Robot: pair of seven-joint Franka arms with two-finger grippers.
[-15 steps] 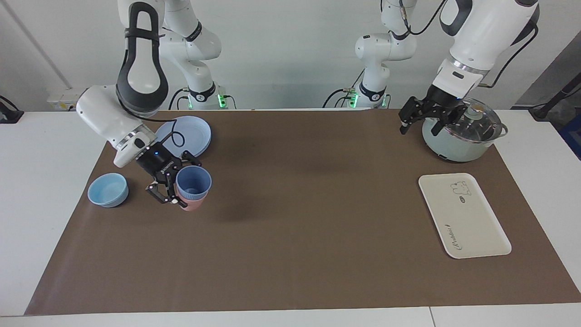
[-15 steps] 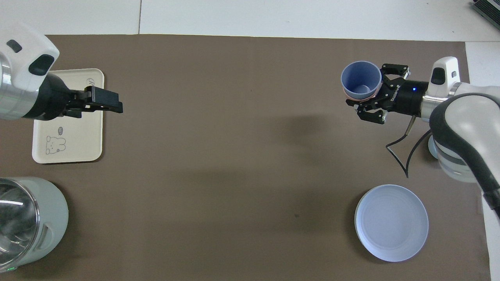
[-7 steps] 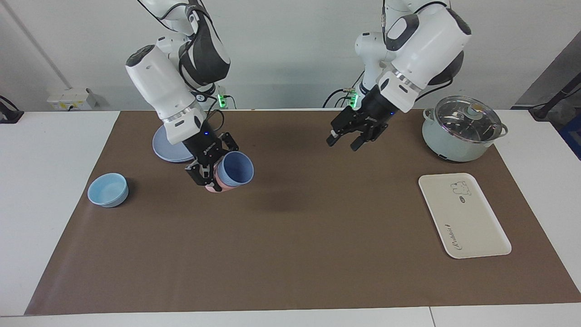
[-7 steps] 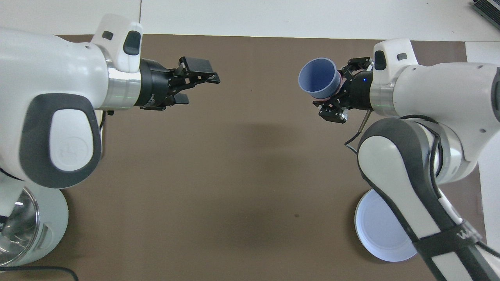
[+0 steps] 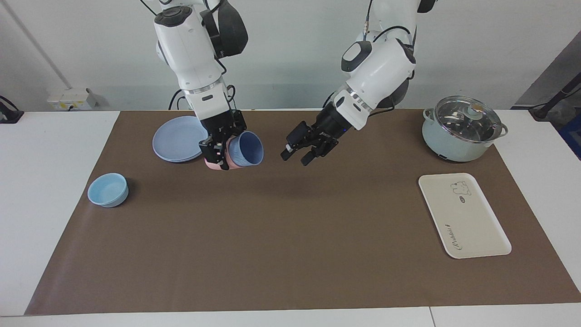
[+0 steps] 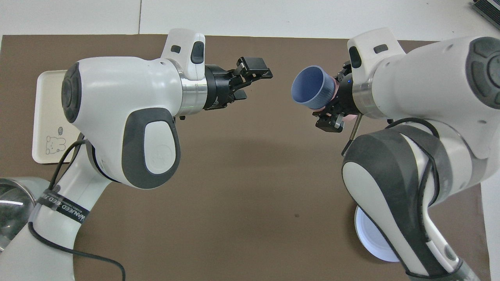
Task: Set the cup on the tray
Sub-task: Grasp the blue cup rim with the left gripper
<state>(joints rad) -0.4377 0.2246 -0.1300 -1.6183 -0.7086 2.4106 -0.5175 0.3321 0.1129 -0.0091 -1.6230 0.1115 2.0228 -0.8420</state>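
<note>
The periwinkle-blue cup (image 5: 247,149) (image 6: 310,86) sits nested inside a pink cup (image 5: 217,164). My right gripper (image 5: 217,152) (image 6: 338,95) is shut on this stack and holds it in the air beside the plate. The stack is tipped on its side, with its mouth toward my left gripper. My left gripper (image 5: 298,155) (image 6: 254,76) hangs open over the middle of the mat, a short gap from the cup's mouth and not touching it. The cream tray (image 5: 467,222) (image 6: 47,101) lies flat at the left arm's end of the table with nothing on it.
A round blue plate (image 5: 174,138) (image 6: 371,238) lies near the right arm's base. A shallow light-blue bowl (image 5: 107,189) sits at the right arm's end of the mat. A lidded pot (image 5: 460,129) (image 6: 11,207) stands nearer to the robots than the tray.
My right arm lifted the stacked cups from beside the bowl toward the middle and tipped them sideways. My left gripper swung from the pot to the middle, facing the cup.
</note>
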